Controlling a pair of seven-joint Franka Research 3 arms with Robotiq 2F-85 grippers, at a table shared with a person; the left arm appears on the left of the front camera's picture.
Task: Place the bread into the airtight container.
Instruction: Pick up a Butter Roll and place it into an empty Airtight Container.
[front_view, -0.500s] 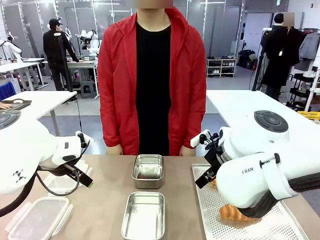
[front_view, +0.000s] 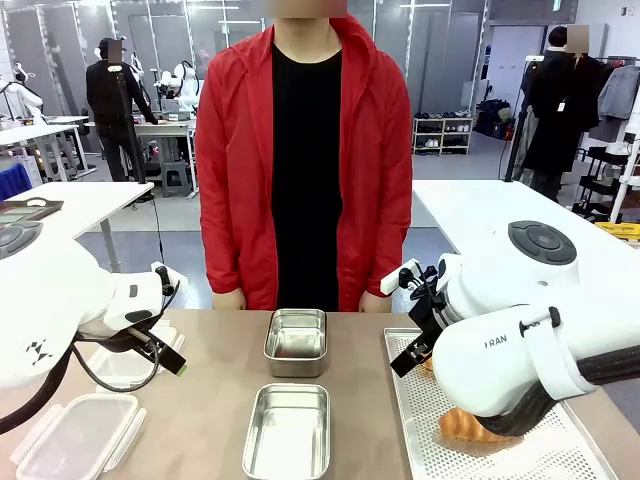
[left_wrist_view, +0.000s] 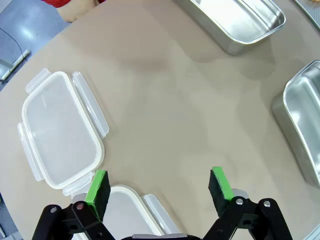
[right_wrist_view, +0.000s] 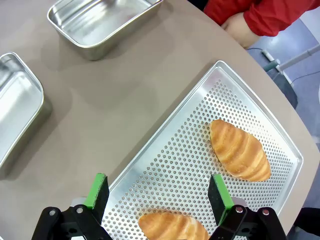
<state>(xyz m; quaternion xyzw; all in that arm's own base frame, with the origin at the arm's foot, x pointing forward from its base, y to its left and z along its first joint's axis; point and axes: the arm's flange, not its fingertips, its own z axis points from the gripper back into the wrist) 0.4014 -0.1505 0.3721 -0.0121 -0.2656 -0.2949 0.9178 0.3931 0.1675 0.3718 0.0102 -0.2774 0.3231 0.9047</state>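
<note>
Two bread rolls lie on a perforated metal tray (right_wrist_view: 180, 155): one roll (right_wrist_view: 240, 150) farther off, the other roll (right_wrist_view: 172, 226) just under my right gripper (right_wrist_view: 158, 192), which hangs open above the tray holding nothing. In the front view a roll (front_view: 468, 426) peeks out under my right arm. Two open steel containers sit mid-table, the far container (front_view: 296, 340) and the near container (front_view: 288, 430). My left gripper (left_wrist_view: 159, 186) is open over bare table beside a clear snap-lock lid (left_wrist_view: 60, 130).
A second clear lid (front_view: 75, 436) lies at the front left of the table. A person in a red jacket stands at the far edge, hands (front_view: 228, 298) resting near the table rim. Bare tabletop lies between the containers and the tray.
</note>
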